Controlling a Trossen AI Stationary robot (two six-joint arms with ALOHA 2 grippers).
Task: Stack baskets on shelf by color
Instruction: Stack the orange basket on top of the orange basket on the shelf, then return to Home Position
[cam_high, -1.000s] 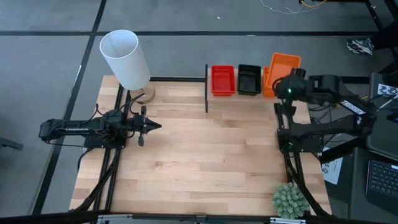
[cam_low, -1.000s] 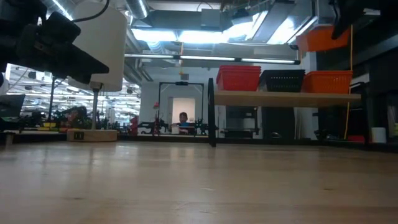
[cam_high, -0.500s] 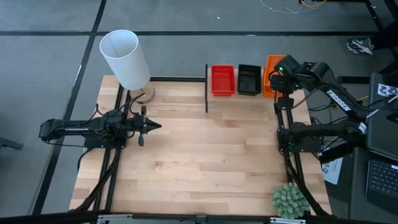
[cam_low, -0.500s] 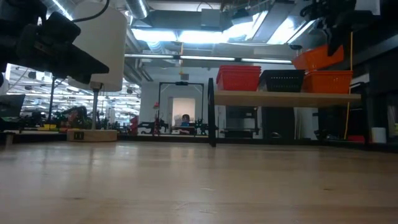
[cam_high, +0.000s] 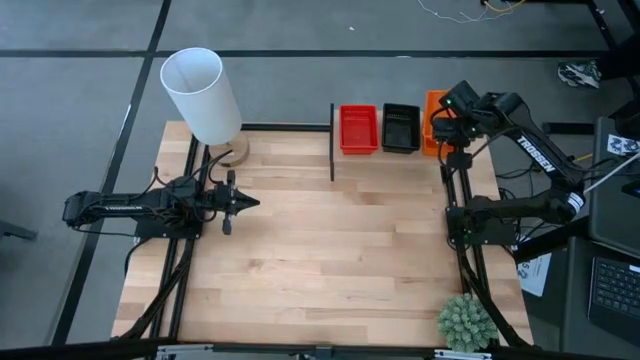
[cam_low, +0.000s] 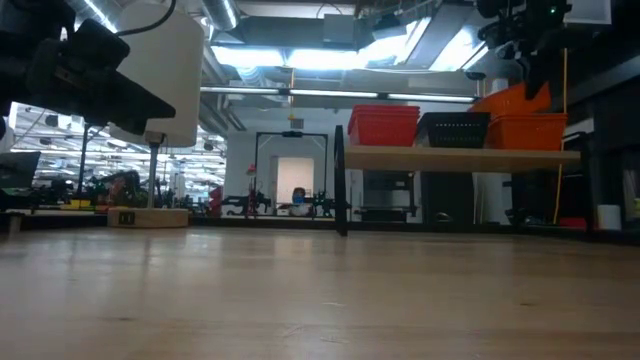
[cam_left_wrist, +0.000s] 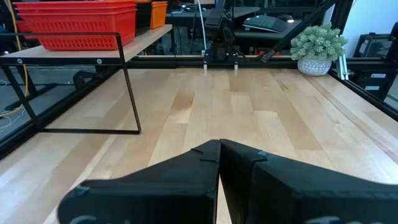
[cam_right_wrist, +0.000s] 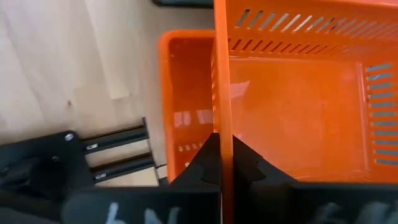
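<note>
- Count, high view: one red basket stack, one black basket and orange baskets side by side on the shelf. How many trays each stack holds cannot be told from above.
- Right wrist view: two orange baskets. The held orange basket is pinched by its side wall between the right gripper fingers, jaws clamped tight on that thin wall. The lower orange basket sits just beyond and below the jaws.
- Low view: the held basket is tilted, one end dipping toward the orange one resting on the shelf board. That tilt does not show from overhead.
- High view: red and black baskets lie with long axes running front to back across the shelf, openings up. The right gripper covers most of the orange pile, so its axis is unclear there.
- Left gripper waits over the table's left side, well apart from the shelf. Left wrist view: its fingers meet, jaws together on nothing.
- Left wrist view shows the red stack side-on, ahead of those jaws.
</note>
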